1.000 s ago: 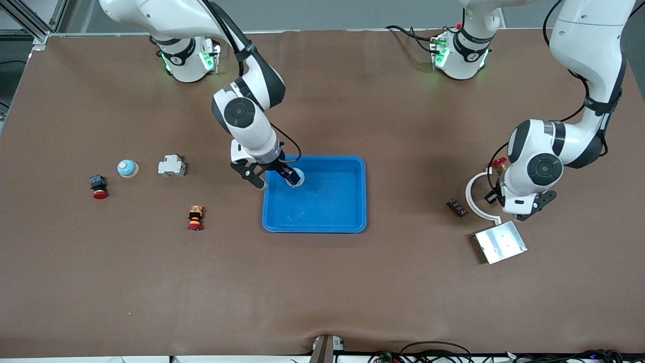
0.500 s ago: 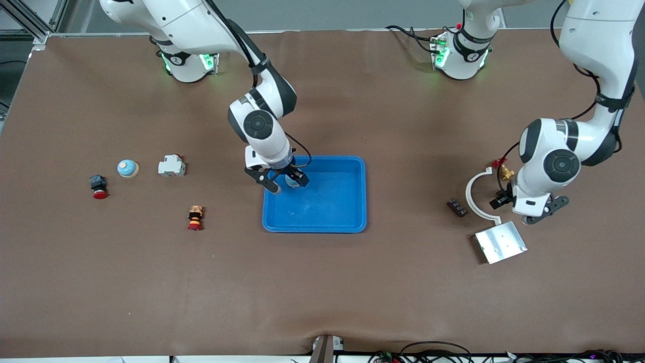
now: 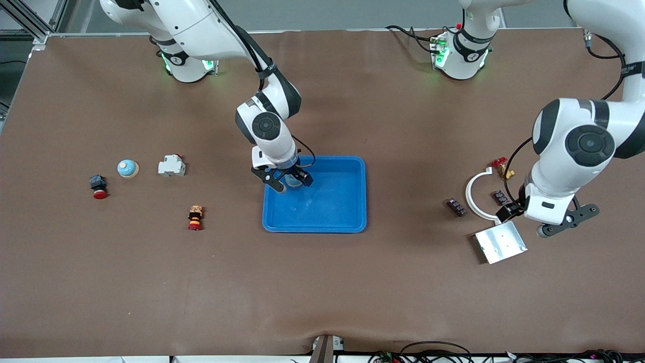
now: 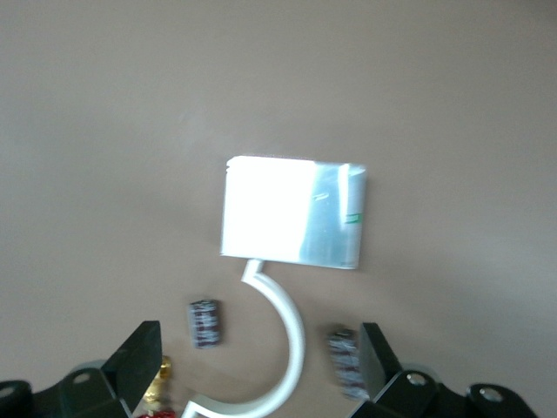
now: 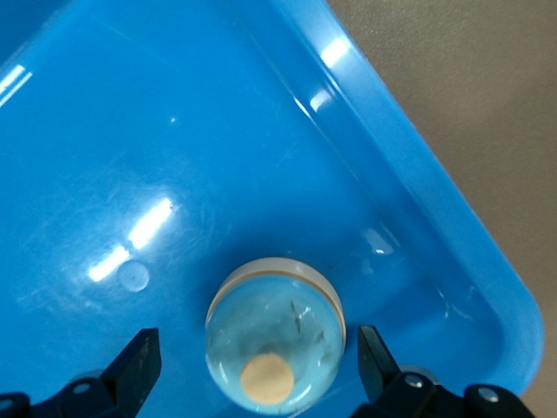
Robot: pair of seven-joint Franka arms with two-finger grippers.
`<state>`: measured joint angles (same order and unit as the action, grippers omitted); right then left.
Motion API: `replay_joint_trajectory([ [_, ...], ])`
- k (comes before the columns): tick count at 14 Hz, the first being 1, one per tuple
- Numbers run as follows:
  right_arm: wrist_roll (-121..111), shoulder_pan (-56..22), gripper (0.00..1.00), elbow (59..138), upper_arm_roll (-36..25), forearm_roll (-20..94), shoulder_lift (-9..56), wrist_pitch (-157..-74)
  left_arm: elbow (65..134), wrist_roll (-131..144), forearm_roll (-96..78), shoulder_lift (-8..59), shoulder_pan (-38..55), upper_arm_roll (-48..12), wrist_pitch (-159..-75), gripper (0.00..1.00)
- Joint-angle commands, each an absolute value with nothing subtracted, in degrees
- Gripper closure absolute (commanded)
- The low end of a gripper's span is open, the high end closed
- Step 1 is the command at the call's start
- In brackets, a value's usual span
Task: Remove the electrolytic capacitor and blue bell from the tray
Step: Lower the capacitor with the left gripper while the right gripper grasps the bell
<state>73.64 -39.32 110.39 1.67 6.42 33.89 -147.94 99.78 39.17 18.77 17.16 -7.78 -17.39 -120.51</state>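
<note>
Resting in the blue tray (image 3: 347, 222), in its corner nearest the right arm's base, one bell (image 5: 275, 333) sits between the spread fingers of the right pincer (image 3: 291, 182), untouched. A second bell (image 3: 127, 168) stands toward the right arm's end of the counter (image 3: 322, 282). The left pincer (image 3: 554, 222) hangs wide and empty over two capacitors (image 4: 205, 322), a white curved piece (image 4: 287, 348) and one metal plate (image 4: 291, 212).

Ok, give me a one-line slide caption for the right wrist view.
Right gripper open, fingers either side of a light-blue bell resting inside the blue tray, near a corner.
</note>
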Motion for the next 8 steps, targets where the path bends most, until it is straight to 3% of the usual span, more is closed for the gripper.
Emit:
replay_joint_trajectory([
  [1,75.1,-40.2,0.00,109.2,1.0,5.4,35.2,-148.6,91.1,36.4,16.9,17.8,-8.4,-20.9,-114.2,0.00],
  [3,75.1,-40.2,0.00,109.2,1.0,5.4,35.3,-148.7,88.3,33.2,12.7,17.6,-8.6,-21.1,-113.4,0.00],
  [5,75.2,-40.1,1.00,108.6,1.0,5.5,35.3,-148.6,85.6,27.0,12.3,17.6,-8.8,-20.7,-111.6,0.00],
  [8,78.4,-39.9,1.00,107.3,1.0,5.4,35.2,-147.8,84.5,20.1,12.2,17.1,-10.2,-21.0,-108.0,0.00],
])
